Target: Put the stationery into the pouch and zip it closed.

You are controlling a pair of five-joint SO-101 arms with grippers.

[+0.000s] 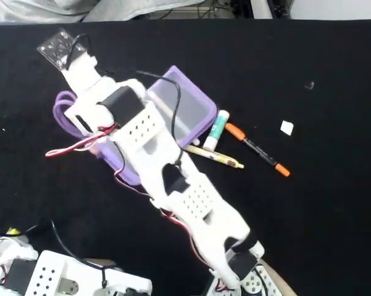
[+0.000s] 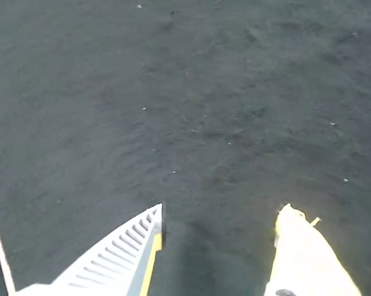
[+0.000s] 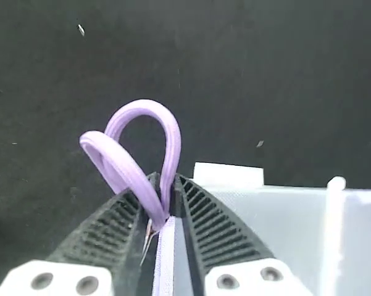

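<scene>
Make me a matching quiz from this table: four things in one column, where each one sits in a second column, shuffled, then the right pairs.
Things
1. purple pouch with a clear window
2. white glue stick with a teal label
3. black marker with orange ends
4. small white square piece

Places
A. alone on the black table, apart from the rest
B. its purple loop clamped in the right gripper
C. right beside the pouch's edge
D. one end near the glue stick, slanting away from the pouch

Pairs: 1-B, 2-C, 3-D, 4-A
</scene>
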